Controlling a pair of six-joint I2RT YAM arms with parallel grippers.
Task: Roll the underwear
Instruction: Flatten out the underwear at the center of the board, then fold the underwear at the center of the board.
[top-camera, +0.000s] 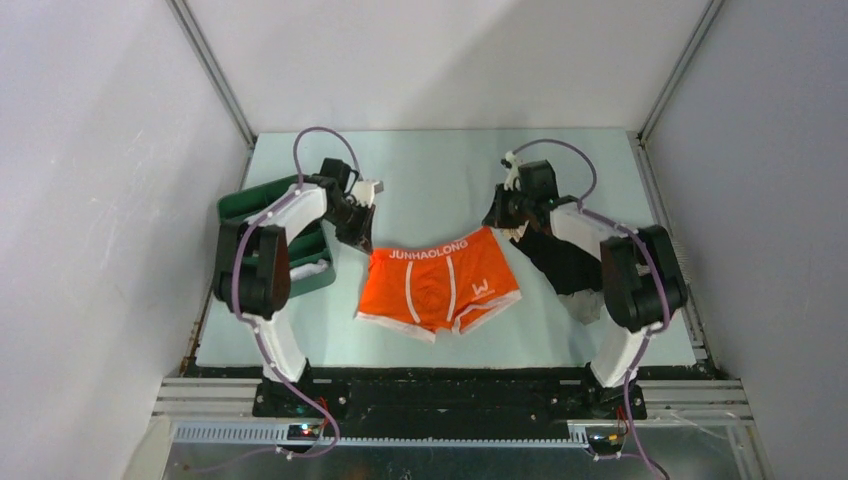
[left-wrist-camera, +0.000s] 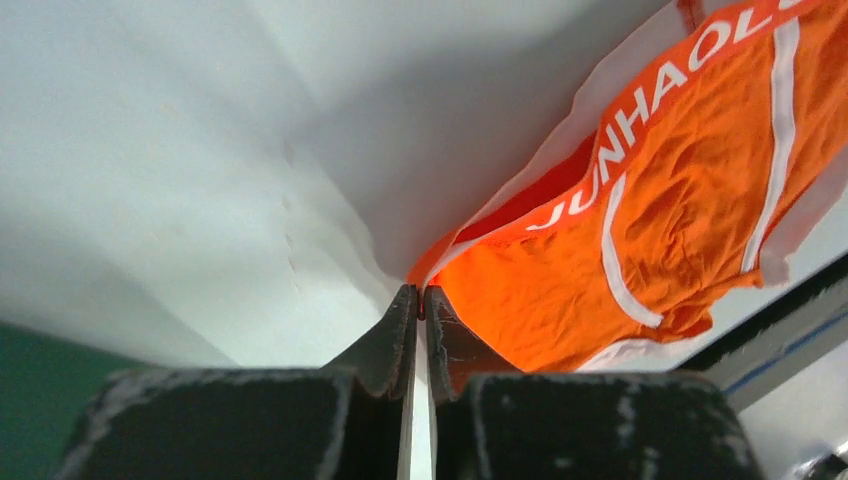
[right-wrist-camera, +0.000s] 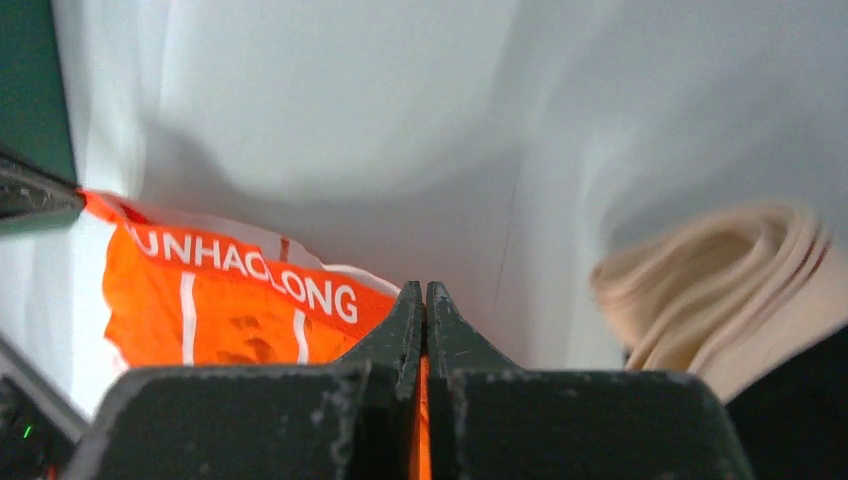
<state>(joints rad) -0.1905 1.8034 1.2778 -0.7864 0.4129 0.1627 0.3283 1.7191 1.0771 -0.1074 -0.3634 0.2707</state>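
Well, underwear strung between both claws

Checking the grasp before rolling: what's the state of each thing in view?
Orange fabric underwear: unrolled, spread open, both waistband corners pinched.
Left gripper: shut on one waistband corner.
Right gripper: shut on the other corner.
Green plastic bin: upright, white cloth inside.
Black garment pile: crumpled.

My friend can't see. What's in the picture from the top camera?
Orange underwear is pinched by its waistband corners, the left gripper on one and the right gripper on the other, over a pale table. A green bin sits at the left and dark clothes lie at the right.
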